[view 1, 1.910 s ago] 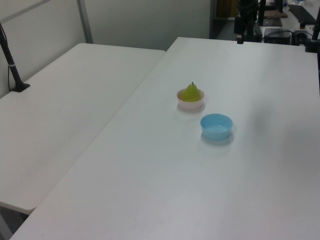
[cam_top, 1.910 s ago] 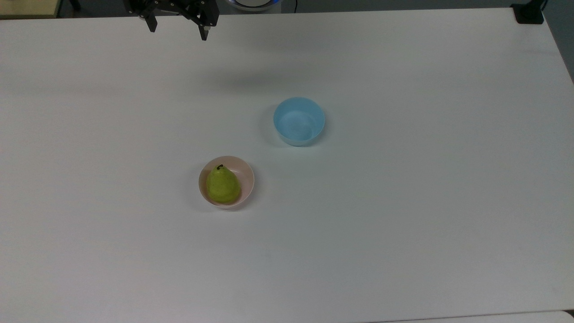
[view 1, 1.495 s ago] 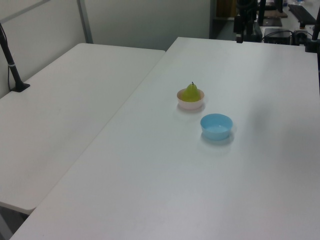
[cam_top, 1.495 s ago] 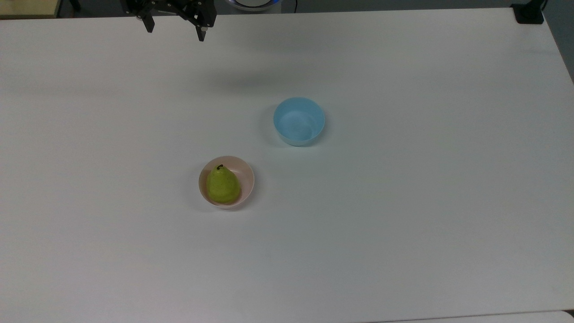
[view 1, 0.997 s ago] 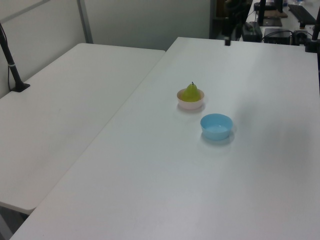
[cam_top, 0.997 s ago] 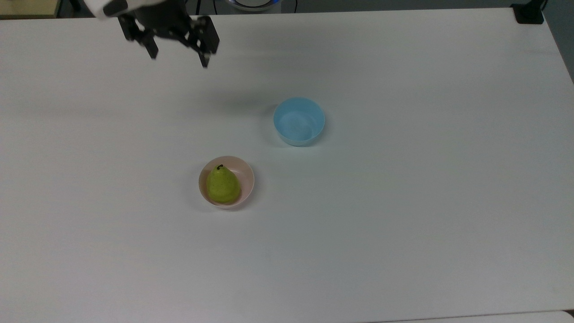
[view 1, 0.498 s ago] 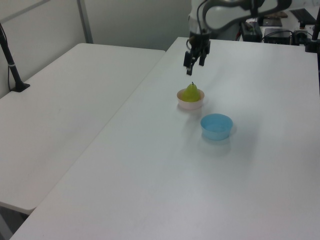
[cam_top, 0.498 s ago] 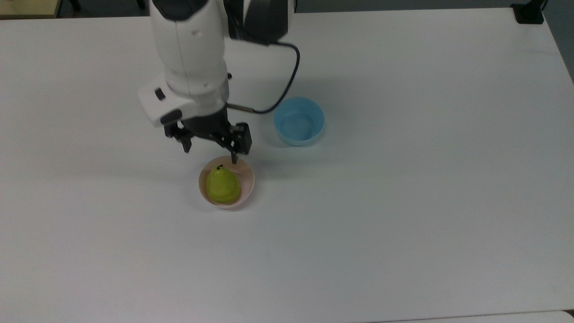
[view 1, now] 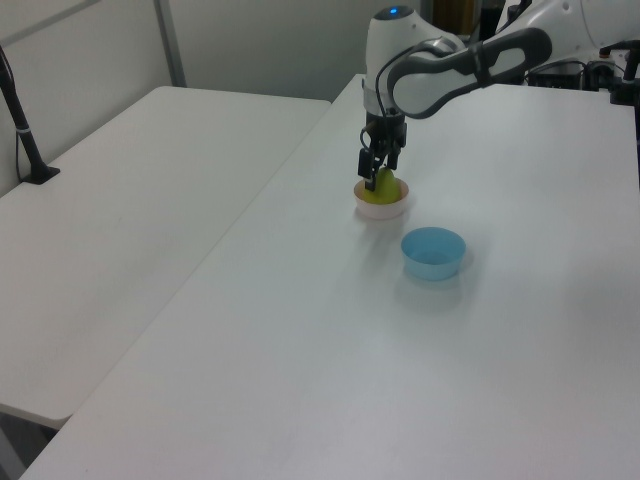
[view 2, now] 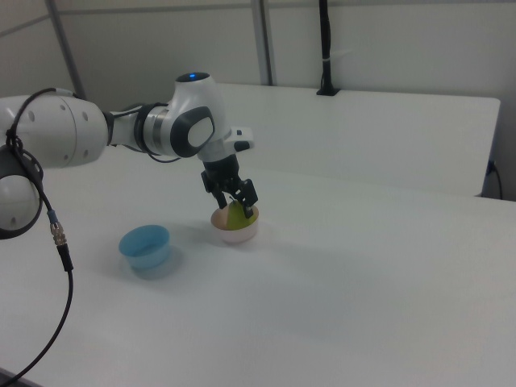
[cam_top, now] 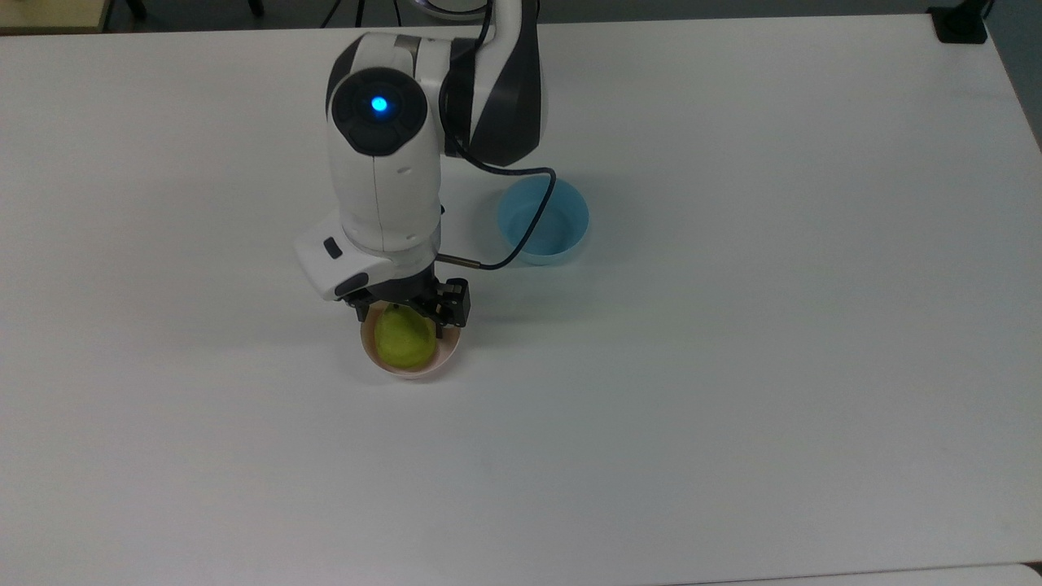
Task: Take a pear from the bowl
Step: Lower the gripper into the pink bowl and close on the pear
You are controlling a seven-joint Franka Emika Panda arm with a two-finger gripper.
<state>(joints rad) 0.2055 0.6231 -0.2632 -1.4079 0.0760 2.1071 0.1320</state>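
A yellow-green pear (cam_top: 404,342) stands upright in the pale pink bowl (cam_top: 413,371) near the middle of the white table. My gripper (cam_top: 404,317) hangs straight down over the bowl, open, with one finger on each side of the pear's narrow top. The black gripper hides the stem in the top view. In the left view the gripper (view 1: 376,172) sits low on the pear (view 1: 384,189) above the bowl (view 1: 381,209). From the right view the pear (view 2: 240,215) shows between the dark fingers (view 2: 251,196), with the bowl (view 2: 235,233) beneath.
A light blue bowl (cam_top: 543,221) stands empty a short way from the pink one, toward the top view's upper right; the arm's black cable (cam_top: 521,236) loops over its near rim. A second white table (view 1: 130,190) adjoins at the left view's left.
The arm has swung from the table's far edge to the pink bowl and come down. The open gripper went down to around the pear's top.
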